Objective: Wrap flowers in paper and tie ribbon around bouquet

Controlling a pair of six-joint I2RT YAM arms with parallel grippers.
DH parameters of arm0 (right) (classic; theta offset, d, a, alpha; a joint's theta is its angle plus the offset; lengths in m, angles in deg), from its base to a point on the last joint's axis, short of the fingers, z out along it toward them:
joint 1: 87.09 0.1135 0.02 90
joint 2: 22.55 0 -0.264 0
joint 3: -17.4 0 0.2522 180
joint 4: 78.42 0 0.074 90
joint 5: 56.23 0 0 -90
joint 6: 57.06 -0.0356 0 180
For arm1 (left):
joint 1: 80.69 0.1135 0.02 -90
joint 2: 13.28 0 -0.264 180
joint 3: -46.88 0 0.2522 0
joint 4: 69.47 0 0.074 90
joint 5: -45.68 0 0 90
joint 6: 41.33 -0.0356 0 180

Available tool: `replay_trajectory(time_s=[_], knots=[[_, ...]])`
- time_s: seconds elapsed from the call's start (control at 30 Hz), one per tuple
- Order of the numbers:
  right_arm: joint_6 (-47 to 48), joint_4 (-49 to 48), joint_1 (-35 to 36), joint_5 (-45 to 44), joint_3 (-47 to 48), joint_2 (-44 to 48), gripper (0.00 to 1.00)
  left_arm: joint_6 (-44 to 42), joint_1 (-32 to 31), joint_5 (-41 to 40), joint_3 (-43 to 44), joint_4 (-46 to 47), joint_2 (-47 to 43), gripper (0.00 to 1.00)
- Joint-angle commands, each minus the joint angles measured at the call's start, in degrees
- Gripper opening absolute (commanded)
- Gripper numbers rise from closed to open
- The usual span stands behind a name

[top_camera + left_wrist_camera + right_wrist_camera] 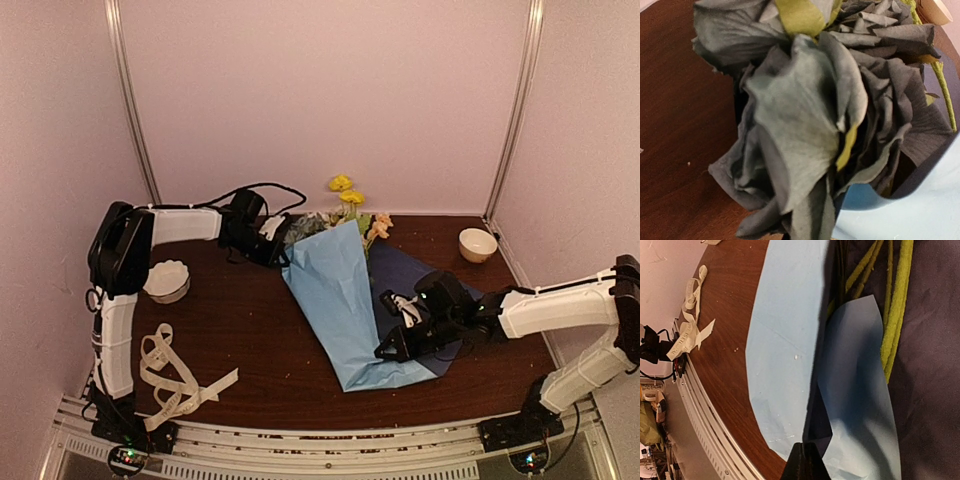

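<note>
Top external view showed the paper [335, 300] on the bench [250, 330], half-folded over the flowers [350, 205]. The right tool [392, 350] pinched its lower flap, seemingly keeping the fold. The left tool [278, 245] sat clenched beside the blooms, its catch hidden.

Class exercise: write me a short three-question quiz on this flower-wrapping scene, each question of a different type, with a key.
1. True or false: the ribbon lies loose on the table, apart from the paper.
2. In the right wrist view, the green stems lie on which face of the paper? A. dark navy. B. light blue. C. neither, they lie on bare wood.
3. Fill in: ___ bowls stand on the table.
Key: 1 true. 2 A. 3 two: a scalloped white bowl beside the left arm and a cream bowl at the far right.
</note>
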Motion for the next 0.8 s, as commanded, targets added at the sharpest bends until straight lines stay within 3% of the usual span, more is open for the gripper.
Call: replay_trajectory(time_s=[0.0, 0.43, 0.47, 0.5, 0.57, 0.63, 0.77], knots=[[0.4, 5.1, 0.7, 2.7, 0.8, 2.5, 0.00, -4.5, 1.8, -7.7, 2.4, -1.6, -4.6, 0.00], [4.0, 4.2, -0.4, 0.3, 0.7, -6.6, 0.00, -8.1, 1.8, -17.3, 6.3, -8.2, -1.1, 0.00], [4.2, 3.7, -0.4, 0.5, 1.1, -7.7, 0.00, -8.0, 1.8, -17.3, 6.5, -8.5, -1.2, 0.09], [4.2, 3.5, -0.5, 0.4, 1.5, -8.4, 0.00, -7.8, 1.8, -17.4, 6.5, -8.6, -1.4, 0.32], [4.0, 3.2, -0.5, 0.1, 2.1, -9.3, 0.00, -7.3, 1.8, -17.9, 5.7, -8.6, -2.9, 0.55], [3.5, 2.8, -0.6, -0.3, 2.3, -9.4, 0.00, -6.9, 1.4, -19.9, 3.8, -8.3, -5.9, 0.65], [2.5, 1.9, -0.7, -0.5, 2.2, -9.0, 0.00, -6.6, -2.3, -28.7, -6.0, -3.5, -16.9, 0.70]])
